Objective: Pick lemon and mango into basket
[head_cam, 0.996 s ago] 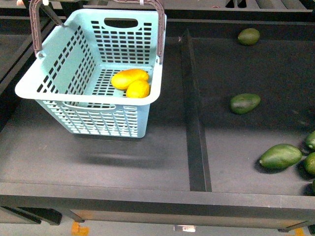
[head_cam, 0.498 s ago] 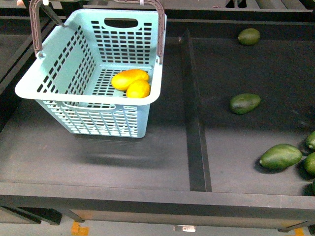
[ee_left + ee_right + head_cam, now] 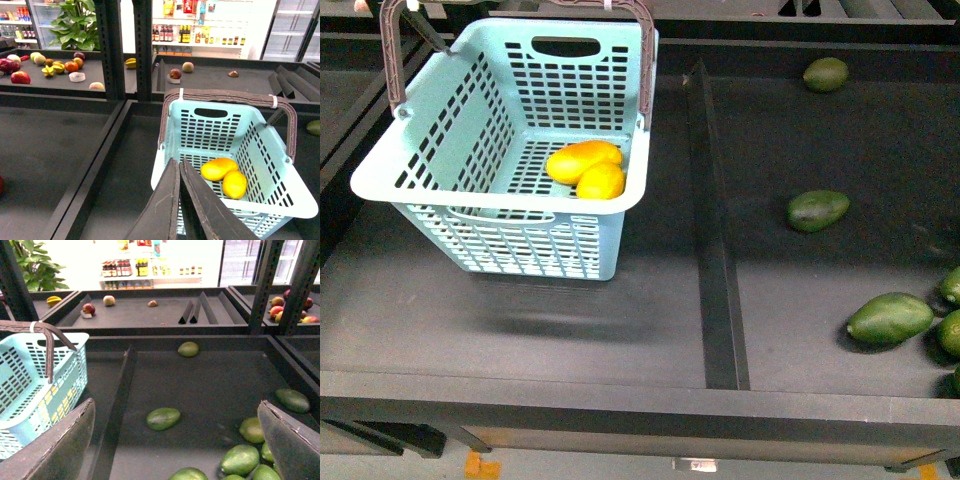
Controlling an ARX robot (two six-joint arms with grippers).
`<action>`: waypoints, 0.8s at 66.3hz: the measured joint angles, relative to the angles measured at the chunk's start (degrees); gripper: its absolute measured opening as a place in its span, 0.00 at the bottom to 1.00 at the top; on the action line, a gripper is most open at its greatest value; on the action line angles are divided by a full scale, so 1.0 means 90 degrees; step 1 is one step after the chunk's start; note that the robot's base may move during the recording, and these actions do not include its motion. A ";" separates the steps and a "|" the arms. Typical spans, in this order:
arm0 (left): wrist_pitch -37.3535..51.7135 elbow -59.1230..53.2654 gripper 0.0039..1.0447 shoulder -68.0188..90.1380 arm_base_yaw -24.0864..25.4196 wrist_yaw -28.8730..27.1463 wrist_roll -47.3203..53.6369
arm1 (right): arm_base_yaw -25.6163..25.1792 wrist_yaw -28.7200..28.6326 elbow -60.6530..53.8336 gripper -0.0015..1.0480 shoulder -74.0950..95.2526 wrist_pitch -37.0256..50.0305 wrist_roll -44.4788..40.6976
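The light teal basket (image 3: pixel 490 205) stands in the left compartment with its brown handles (image 3: pixel 390 55) raised. On its floor lie the mango (image 3: pixel 580 158) and, touching it on the near side, the lemon (image 3: pixel 603 182). In the left wrist view the same basket (image 3: pixel 295 195) shows the mango (image 3: pixel 218 168) and lemon (image 3: pixel 234 183); my left gripper (image 3: pixel 179 167) is shut and empty, short of the basket's near wall. My right gripper (image 3: pixel 175 412) is wide open with nothing between its fingers, above the green fruits. Neither arm appears in the front view.
A raised black divider (image 3: pixel 710 220) splits the shelf. Green avocado-like fruits (image 3: pixel 817 210) (image 3: pixel 890 317) (image 3: pixel 825 74) lie in the right compartment, several clustered at its right edge (image 3: pixel 242 459). Back shelves hold other fruit (image 3: pixel 20 77).
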 joint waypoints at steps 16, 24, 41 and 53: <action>-0.0937 0.0000 0.03 -0.0971 0.0000 0.0000 0.0000 | 0.0000 0.0000 0.0000 0.92 0.0000 0.0000 0.0000; -0.1277 0.0000 0.03 -0.1309 0.0000 0.0000 0.0000 | 0.0000 0.0000 0.0000 0.92 0.0000 0.0000 0.0000; -0.1807 0.0000 0.03 -0.1838 0.0000 0.0000 0.0002 | 0.0000 0.0000 0.0000 0.92 0.0000 0.0000 0.0000; -0.2941 0.0002 0.03 -0.2929 0.0000 0.0002 0.0002 | 0.0002 0.0000 0.0000 0.92 0.0000 0.0000 0.0000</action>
